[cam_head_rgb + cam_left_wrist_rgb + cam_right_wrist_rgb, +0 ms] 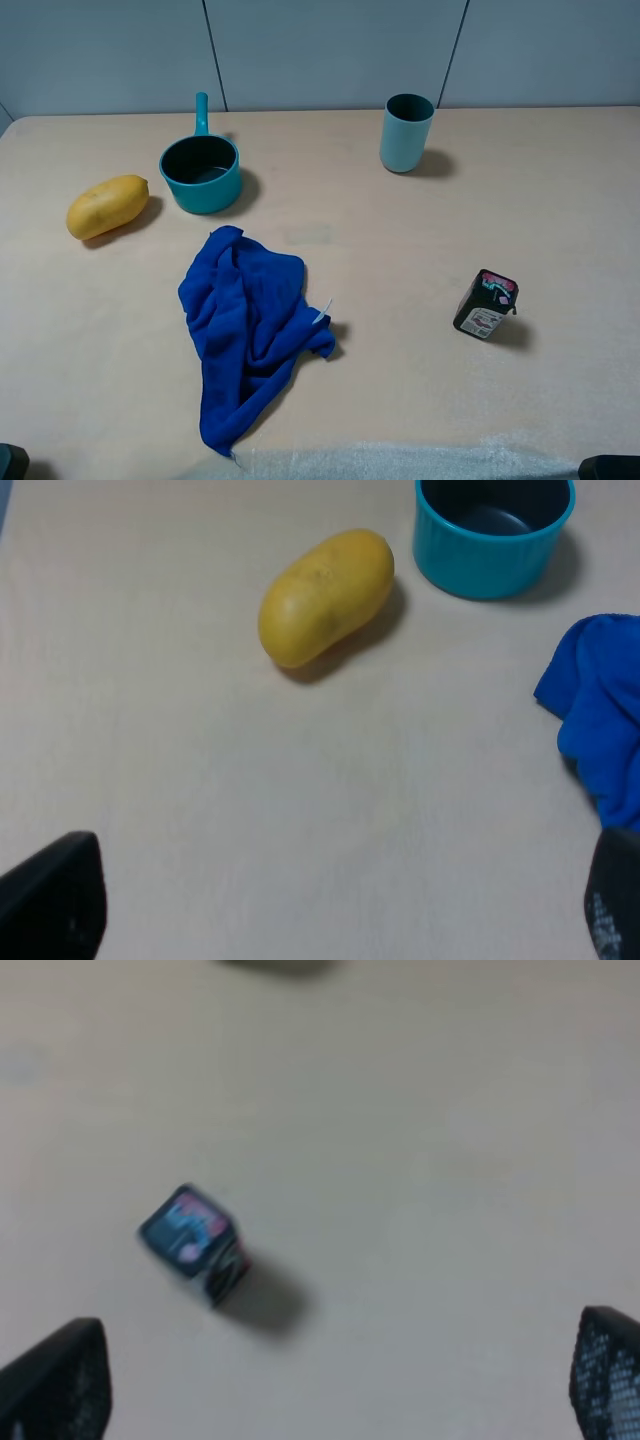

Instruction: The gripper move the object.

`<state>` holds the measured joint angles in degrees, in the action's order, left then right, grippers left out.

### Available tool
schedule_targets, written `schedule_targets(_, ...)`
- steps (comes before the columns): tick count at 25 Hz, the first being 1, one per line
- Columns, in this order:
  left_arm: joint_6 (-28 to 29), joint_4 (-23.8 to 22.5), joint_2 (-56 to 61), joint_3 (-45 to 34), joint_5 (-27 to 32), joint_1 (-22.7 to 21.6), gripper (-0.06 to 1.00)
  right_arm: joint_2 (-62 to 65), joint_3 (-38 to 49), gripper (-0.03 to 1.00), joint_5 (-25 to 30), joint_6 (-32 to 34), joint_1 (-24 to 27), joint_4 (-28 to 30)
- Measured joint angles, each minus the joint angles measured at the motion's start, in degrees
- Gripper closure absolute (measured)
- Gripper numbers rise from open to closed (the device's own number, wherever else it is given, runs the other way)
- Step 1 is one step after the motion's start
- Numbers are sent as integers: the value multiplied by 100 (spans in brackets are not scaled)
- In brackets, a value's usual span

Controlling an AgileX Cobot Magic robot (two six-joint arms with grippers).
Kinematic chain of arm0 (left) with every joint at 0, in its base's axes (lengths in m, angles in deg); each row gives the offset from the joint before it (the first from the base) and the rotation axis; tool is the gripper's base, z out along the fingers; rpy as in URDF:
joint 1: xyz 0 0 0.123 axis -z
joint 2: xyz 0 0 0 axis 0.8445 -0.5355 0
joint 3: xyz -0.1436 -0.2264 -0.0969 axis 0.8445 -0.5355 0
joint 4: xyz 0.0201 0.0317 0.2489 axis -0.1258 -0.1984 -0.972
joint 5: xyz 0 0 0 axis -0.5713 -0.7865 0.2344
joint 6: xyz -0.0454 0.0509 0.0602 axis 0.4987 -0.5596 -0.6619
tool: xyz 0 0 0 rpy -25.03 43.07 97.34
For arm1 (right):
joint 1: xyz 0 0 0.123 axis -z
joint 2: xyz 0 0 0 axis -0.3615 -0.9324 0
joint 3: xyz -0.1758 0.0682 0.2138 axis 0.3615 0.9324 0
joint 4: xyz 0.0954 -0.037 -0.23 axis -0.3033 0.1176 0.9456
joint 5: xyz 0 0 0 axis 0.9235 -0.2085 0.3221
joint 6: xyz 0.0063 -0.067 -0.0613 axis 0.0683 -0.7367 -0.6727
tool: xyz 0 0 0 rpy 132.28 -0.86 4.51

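Left gripper (345, 905): I see its two dark fingertips spread wide at the edges of the left wrist view, released, with bare table between them; it holds nothing and touches nothing
Right gripper (340, 1380): my right wrist view shows both fingertips far apart, released, nothing between them but table; it holds nothing
Grippers from above: in the exterior high view I only get dark slivers at the two near corners, left (12, 462) and right (610, 466)
Object: one teal saucepan (201, 171) stands upright on the far left part of the table (400, 260), dark inside, its straight handle pointing away toward the wall; it is well apart from both grippers; the left wrist view catches its bowl (493, 530)
Mango count: one yellow mango (106, 206), lying just beside the saucepan on its left, not touching; also seen from the left wrist (325, 597)
Cloth count: one blue cloth (246, 328), crumpled, near the saucepan on the side closer to me; an edge shows in the left wrist view (598, 715)
Cup count: one teal cup (406, 132), upright, no handle, far side, right of the saucepan and well apart from it
Box count: one small dark box (486, 305) with a coloured label on the right; blurred in the right wrist view (192, 1242)
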<state>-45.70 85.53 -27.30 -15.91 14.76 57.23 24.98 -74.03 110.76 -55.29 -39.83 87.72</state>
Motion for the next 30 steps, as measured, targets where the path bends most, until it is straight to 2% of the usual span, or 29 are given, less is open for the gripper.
schedule_targets(5, 0, 0, 0, 0, 0, 0, -2, 916, 364, 27, -202, 1, 886, 0)
schedule_targets(11, 0, 0, 0, 0, 0, 0, -2, 1612, 659, 27, -471, -25, 1460, -87)
schedule_targets(20, 0, 0, 0, 0, 0, 0, -2, 1612, 1058, 27, -941, -769, 1548, -307)
schedule_targets(30, 0, 0, 0, 0, 0, 0, -2, 1612, 1060, 27, -953, -836, 1548, -322)
